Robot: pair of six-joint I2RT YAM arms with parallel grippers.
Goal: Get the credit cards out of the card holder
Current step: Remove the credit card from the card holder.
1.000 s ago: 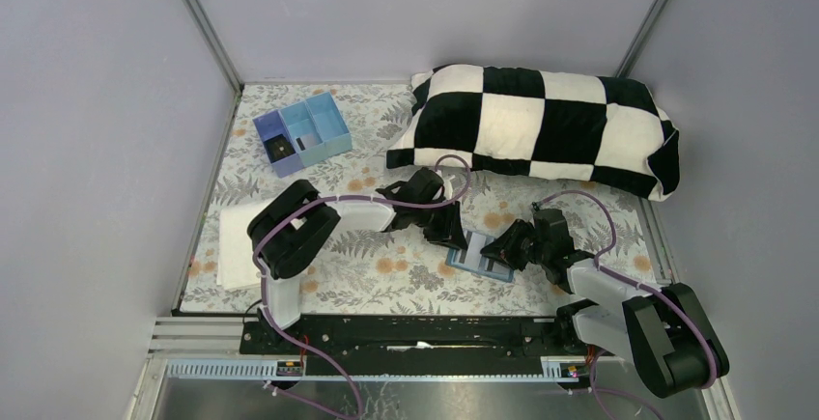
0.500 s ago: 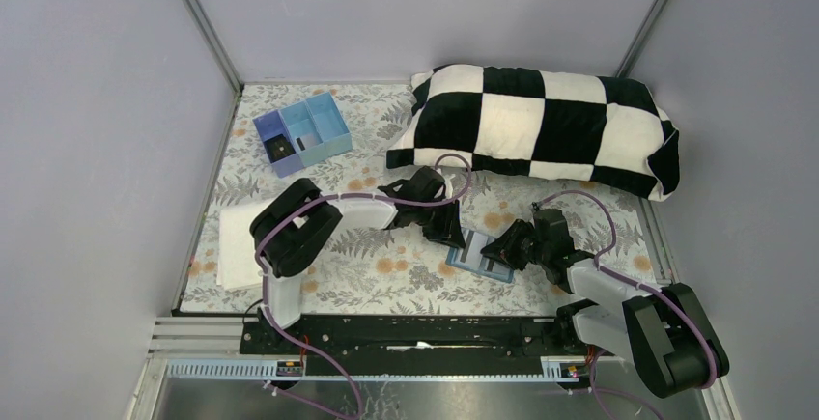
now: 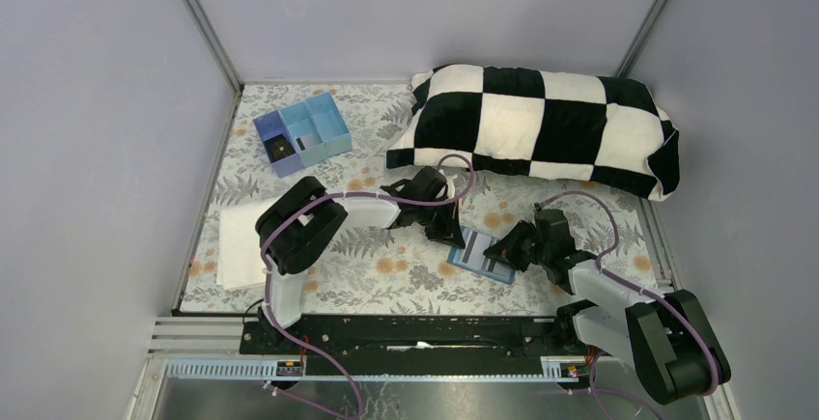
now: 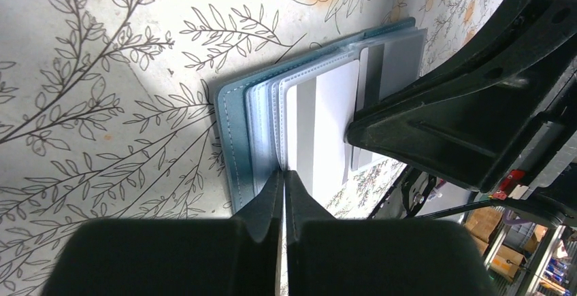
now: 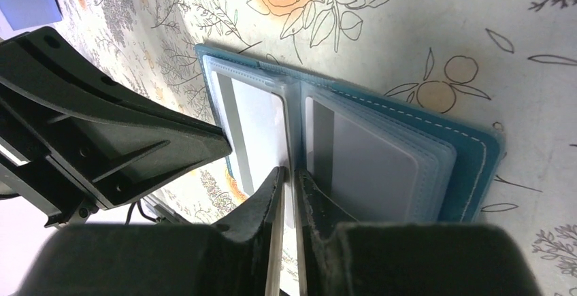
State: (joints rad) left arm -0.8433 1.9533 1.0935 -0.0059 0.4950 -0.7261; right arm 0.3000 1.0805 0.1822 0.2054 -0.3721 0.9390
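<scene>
On the counter point(image 3: 386, 270), open holder point(image 3: 486, 254); left end effector point(image 4: 282, 173) shut at its edge, right end effector point(image 5: 291, 173) barely parted, grip unclear.

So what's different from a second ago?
The left gripper pinched shut at the edge of a white card in the card holder. The right gripper narrowed over the card holder's middle fold. The card holder, checkered pillow and compartment tray stayed put.

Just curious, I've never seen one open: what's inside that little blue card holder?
Clear plastic sleeves stacked on both halves of the card holder, the top ones holding pale cards. Whether the sleeves underneath hold cards is hidden by those above.
</scene>
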